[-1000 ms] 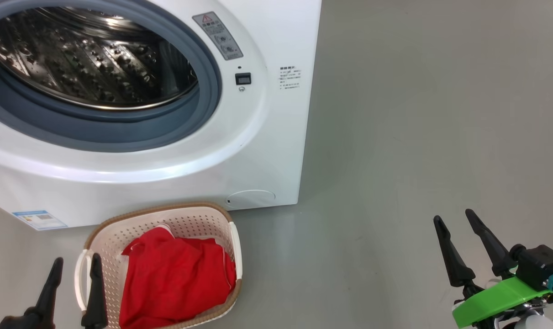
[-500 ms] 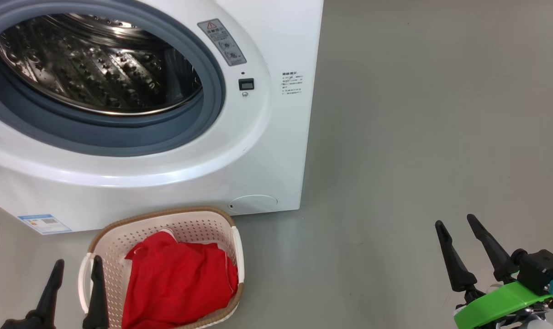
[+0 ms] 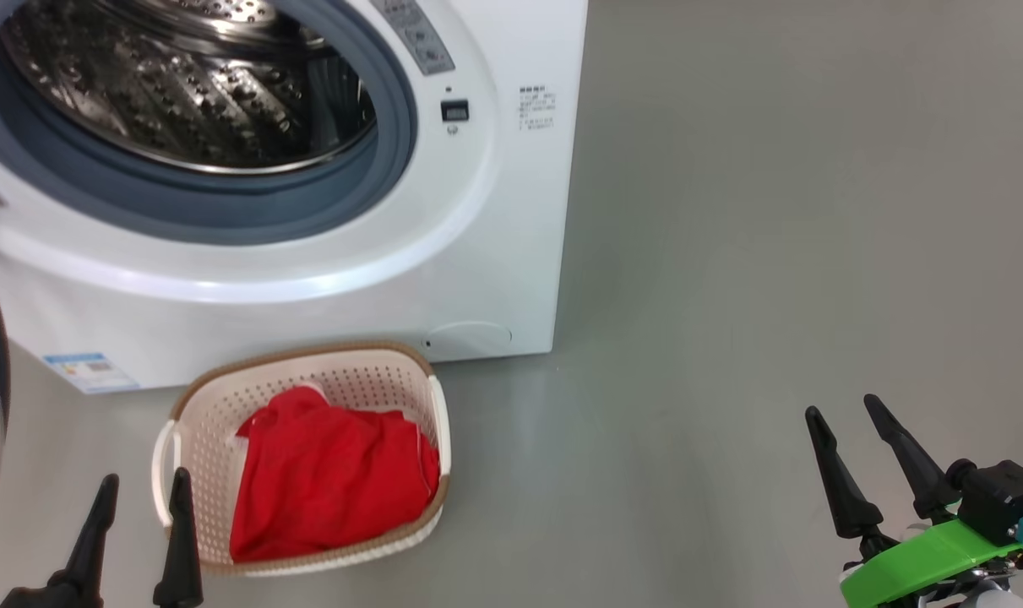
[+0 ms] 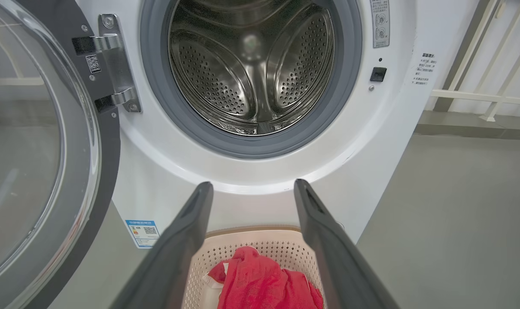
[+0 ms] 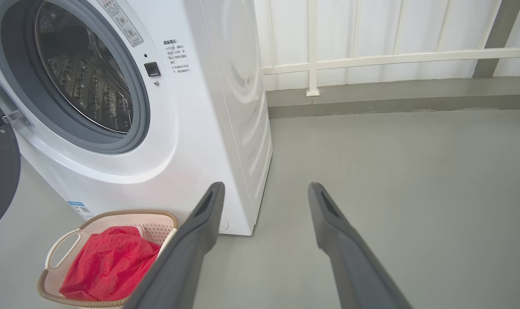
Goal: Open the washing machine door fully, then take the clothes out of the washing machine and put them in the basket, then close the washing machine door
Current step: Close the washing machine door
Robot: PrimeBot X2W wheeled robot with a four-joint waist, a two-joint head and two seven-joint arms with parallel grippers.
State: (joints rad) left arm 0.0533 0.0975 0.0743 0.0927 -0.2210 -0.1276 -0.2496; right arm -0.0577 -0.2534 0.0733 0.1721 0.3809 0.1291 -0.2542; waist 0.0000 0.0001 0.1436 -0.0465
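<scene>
Step in hand: I judge the unloading done, so closing the door comes next.
Clothes: bright red fabric garments (image 3: 334, 481) lie bunched inside the small cream perforated plastic basket with a brown woven-look rim (image 3: 350, 393). The basket stands on the floor just in front of the big white front-loading washing machine (image 3: 477, 253).
Drum: the steel drum (image 4: 251, 73) looks empty in my left wrist view, with no red in it.
Door: the large round door with a glossy black rim and clear glass bowl (image 4: 36, 163) stands swung wide open at my left, hung on a metal hinge (image 4: 116, 64).
My left gripper (image 3: 144, 475): two long dark fingers spread wide, holding nothing, held up in the air, back from the basket.
My right gripper (image 3: 840, 404): fingers spread wide and empty, well apart from the machine.
How to do it well: I would use my left arm, as it is nearest the door. I would lay the fingers on the rim's outer face at the edge far from the hinge, push in one smooth arc, then press until the latch catches. I should keep my fingers out of the closing gap and off the grey rubber gasket (image 4: 251, 146).
Risk: the basket sits below the opening. The door probably swings above it, but I cannot tell for sure.
Surface: smooth grey floor (image 3: 731, 253), faintly glossy.
Room: a pale wall with a cream railing (image 5: 311, 43) stands behind the machine.
</scene>
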